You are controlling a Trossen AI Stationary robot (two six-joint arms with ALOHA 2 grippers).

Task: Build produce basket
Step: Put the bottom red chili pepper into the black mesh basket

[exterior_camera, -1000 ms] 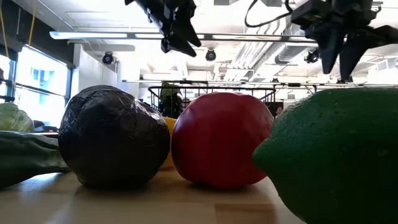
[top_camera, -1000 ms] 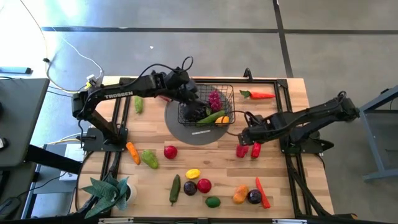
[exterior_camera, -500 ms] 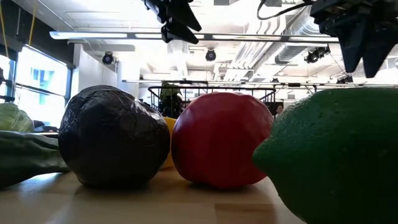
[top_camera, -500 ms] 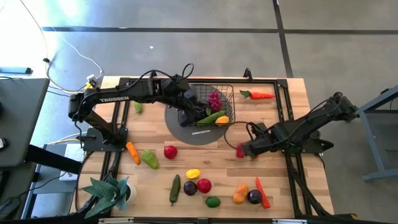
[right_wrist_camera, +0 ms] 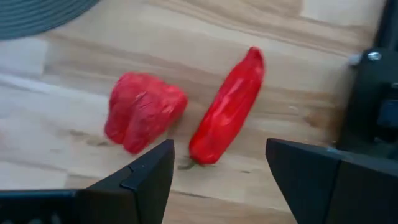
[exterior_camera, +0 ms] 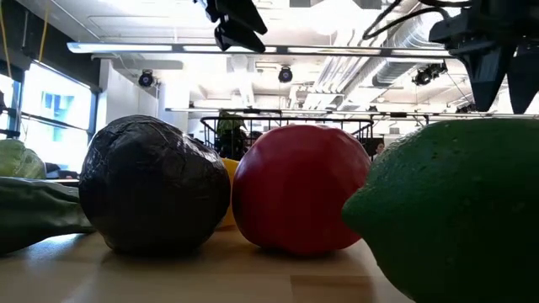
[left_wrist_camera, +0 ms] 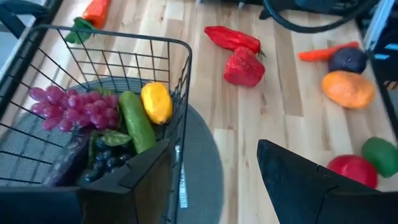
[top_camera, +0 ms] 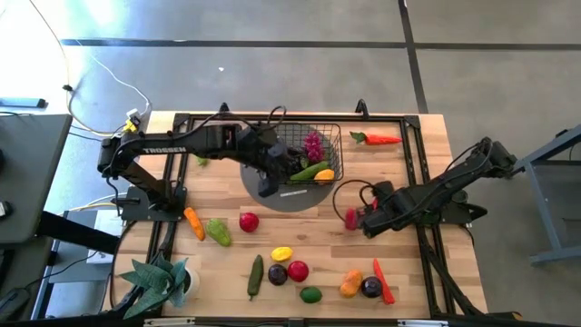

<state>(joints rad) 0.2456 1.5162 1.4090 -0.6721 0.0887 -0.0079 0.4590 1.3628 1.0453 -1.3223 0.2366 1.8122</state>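
The table [top_camera: 408,263] is pale wooden planks in a black frame, on a grey concrete floor [top_camera: 272,73]. The basket [top_camera: 304,154] sits toward the table's far edge on a round grey mat [top_camera: 259,195]; purple grapes [left_wrist_camera: 68,106], a cucumber [left_wrist_camera: 137,121] and a yellow fruit [left_wrist_camera: 157,102] lie inside it.

The left tool [top_camera: 266,186] hangs over the mat at the basket's near left corner, its fingers spread apart and empty.

The right tool [top_camera: 368,221] is low over the table, right of the basket and nearer the front. Its fingers stand apart, holding nothing, with a red bell pepper [right_wrist_camera: 143,118] and a long red pepper [right_wrist_camera: 227,109] lying on the wood just beyond them.

More produce lies along the front of the table, well apart from the basket: a dark plum [exterior_camera: 156,198], a red apple [exterior_camera: 299,189] and a lime [exterior_camera: 455,219]. A potted plant [top_camera: 156,277] stands at the front left corner.

From table height the room beyond shows a white ceiling [exterior_camera: 337,59] with ducts and a bright window [exterior_camera: 55,114].
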